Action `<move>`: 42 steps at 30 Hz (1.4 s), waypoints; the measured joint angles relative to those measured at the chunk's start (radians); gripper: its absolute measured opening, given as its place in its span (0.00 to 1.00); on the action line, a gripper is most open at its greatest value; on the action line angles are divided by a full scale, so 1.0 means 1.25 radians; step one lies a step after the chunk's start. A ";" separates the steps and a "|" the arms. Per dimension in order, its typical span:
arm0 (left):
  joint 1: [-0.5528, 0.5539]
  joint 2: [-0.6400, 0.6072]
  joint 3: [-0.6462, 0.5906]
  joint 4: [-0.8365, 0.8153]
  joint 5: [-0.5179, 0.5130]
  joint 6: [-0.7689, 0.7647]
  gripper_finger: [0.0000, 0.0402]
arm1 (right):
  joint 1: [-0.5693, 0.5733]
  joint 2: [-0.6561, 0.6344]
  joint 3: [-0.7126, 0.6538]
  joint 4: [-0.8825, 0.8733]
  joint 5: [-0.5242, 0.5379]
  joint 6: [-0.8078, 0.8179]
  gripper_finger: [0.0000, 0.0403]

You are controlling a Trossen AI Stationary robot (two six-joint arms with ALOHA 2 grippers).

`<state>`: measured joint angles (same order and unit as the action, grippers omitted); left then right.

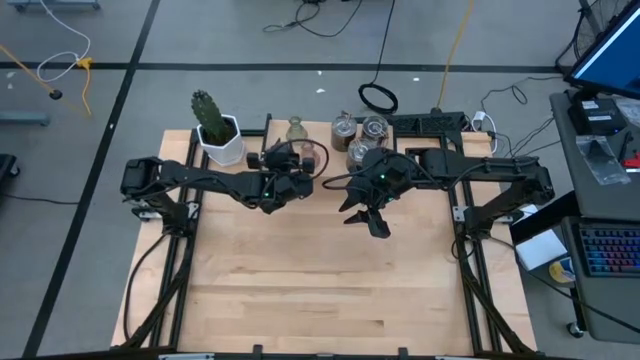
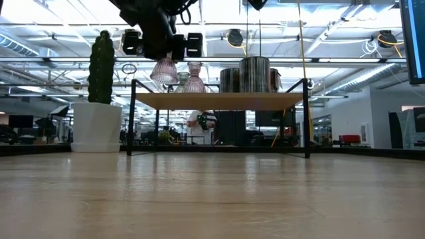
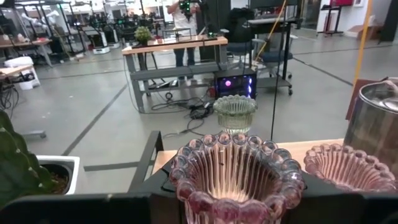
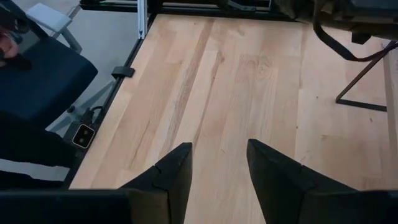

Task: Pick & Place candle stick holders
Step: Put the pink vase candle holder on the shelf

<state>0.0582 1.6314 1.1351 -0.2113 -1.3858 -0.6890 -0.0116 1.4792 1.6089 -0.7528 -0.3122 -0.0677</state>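
A raised wooden shelf (image 2: 219,101) on black legs stands at the table's far side. On it stand a pink glass holder (image 2: 194,81), a pale green one (image 3: 234,112) and three silvery round ones (image 2: 254,73). My left gripper (image 2: 163,48) is above the shelf's left part, shut on the second pink holder (image 2: 165,70), which fills the left wrist view (image 3: 236,177). My right gripper (image 1: 368,218) is open and empty above the bare table (image 4: 219,168), nearer than the shelf. My left gripper comes at the pink holder from the side and has it by its upper part (image 2: 165,62). The holder hangs below the gripper, clear of the shelf top. The fingers themselves are hidden by the gripper body and by the holder's beaded rim (image 3: 205,149).
A cactus in a white pot (image 1: 217,135) stands on the table left of the shelf. The shelf's thin black legs (image 2: 133,119) reach down to the table. Bare wood lies toward the near edge (image 1: 320,290). A person stands in the room beyond (image 2: 199,125).
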 joint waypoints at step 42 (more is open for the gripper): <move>0.070 0.052 0.000 0.019 0.030 -0.021 0.48 | 0.000 0.000 0.000 0.002 -0.001 0.002 0.36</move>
<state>0.1458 1.6970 1.1351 -0.1873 -1.3478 -0.7158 -0.0116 1.4796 1.6085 -0.7504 -0.3134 -0.0647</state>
